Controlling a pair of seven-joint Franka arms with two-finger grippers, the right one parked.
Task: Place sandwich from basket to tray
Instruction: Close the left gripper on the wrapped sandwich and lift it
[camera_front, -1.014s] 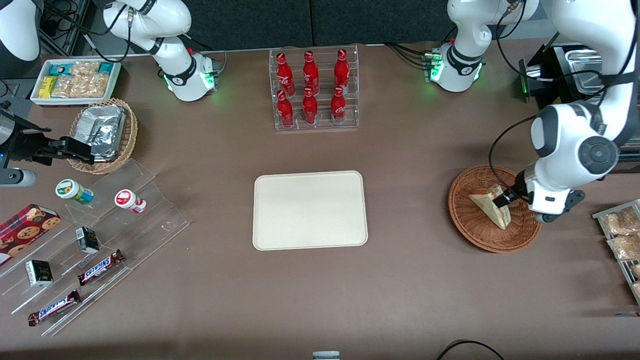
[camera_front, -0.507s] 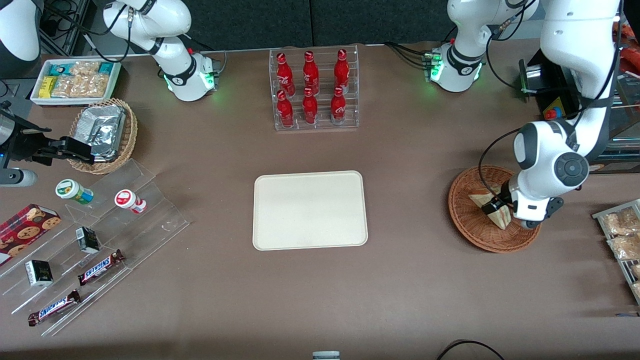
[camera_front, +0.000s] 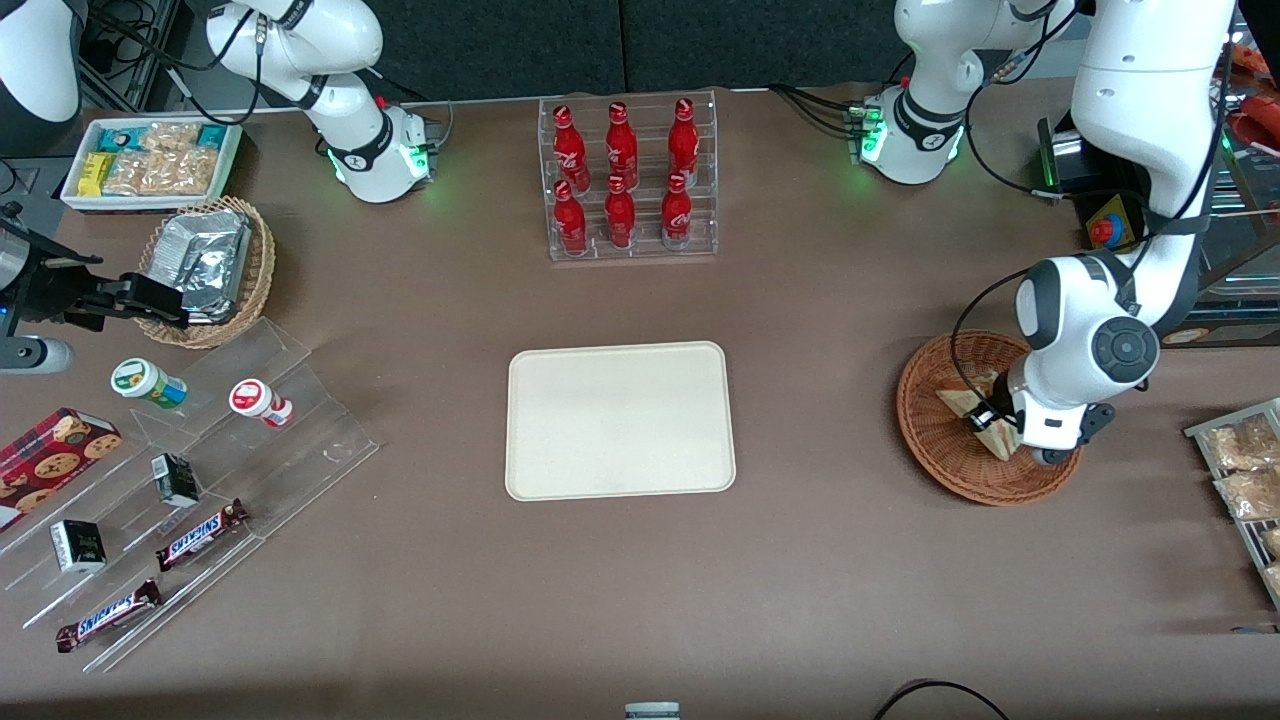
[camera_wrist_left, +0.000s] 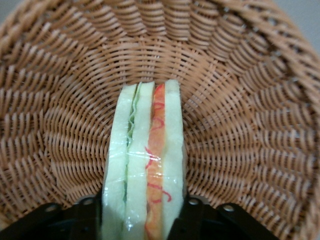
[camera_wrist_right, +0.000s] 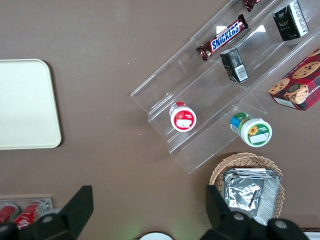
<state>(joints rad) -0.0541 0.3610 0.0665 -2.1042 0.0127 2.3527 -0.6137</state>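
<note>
table (camera_front: 820, 560): big brown matte top, plain and flat, everything else sits on it.

tray (camera_front: 620, 420): cream plastic rectangle, rounded corners, low rim, nothing on it. It sits well apart from the basket, toward the parked arm's end, so the whole carry is still ahead of me.

basket (camera_front: 940, 450): round shallow reddish-brown wicker bowl at my end of the table. In the wrist view the weave (camera_wrist_left: 240, 110) runs in ribs fanning out from the middle, bumpy and probably a bit grippy.

what changed: over the last second my arm dropped straight down over the basket. My gripper (camera_front: 985, 420) went from sitting above the sandwich to being right down over it, and more of the wedge is covered now.

sandwich (camera_front: 965, 405): still in the basket, lying on the wicker. Triangular wedge of pale bread; up close (camera_wrist_left: 145, 165) the cut edge shows cream slices with a green layer and a red-orange one, and it looks shiny, like clear wrap.

gripper state: my fingers (camera_wrist_left: 192, 220) stand either side of the wedge, right against the bread, but I can't tell if they're actually squeezing yet or just bracketing it.

what it means: I'd call this the very end of the approach, grasp about to happen or just happening. Soft bread plus slick wrap, so I'd guess a gentle pinch is the way.
</note>
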